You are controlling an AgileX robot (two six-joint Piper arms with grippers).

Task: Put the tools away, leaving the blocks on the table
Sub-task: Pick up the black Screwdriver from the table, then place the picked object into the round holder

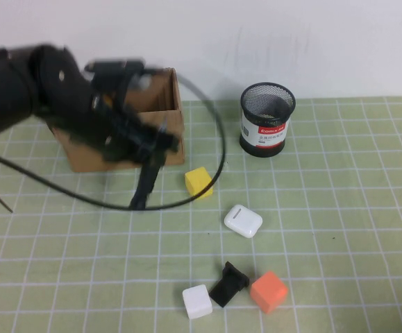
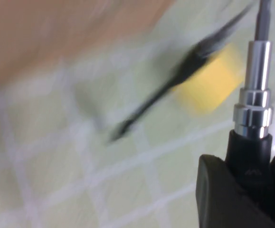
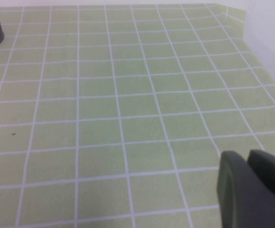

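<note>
Gripping the screwdriver (image 1: 145, 184) by its black handle with the left tool (image 1: 141, 142), jaws narrow around it, metal shaft pointing up and slightly tilted. Hanging above the mat just in front of the cardboard box (image 1: 166, 114), handle near the yellow block (image 1: 198, 182) but apart from it. Same grip from the left wrist view: black handle pressed between the dark fingers, bright steel collar and shaft sticking out, the yellow block blurred behind.

Farther back and to the right, standing upright, a black mesh cup (image 1: 266, 119) with a label. Looping from the left arm past the box and down to the mat, a black cable (image 1: 219, 149).

Lying near the middle, a white case (image 1: 243, 220). Near the front edge in a row: white block (image 1: 197, 302), black angular piece (image 1: 228, 283), orange block (image 1: 269, 291), the angular piece touching or almost touching both.

Hovering low over bare green mat on the right side, jaws closed with nothing between them, the right tool (image 3: 256, 190).
</note>
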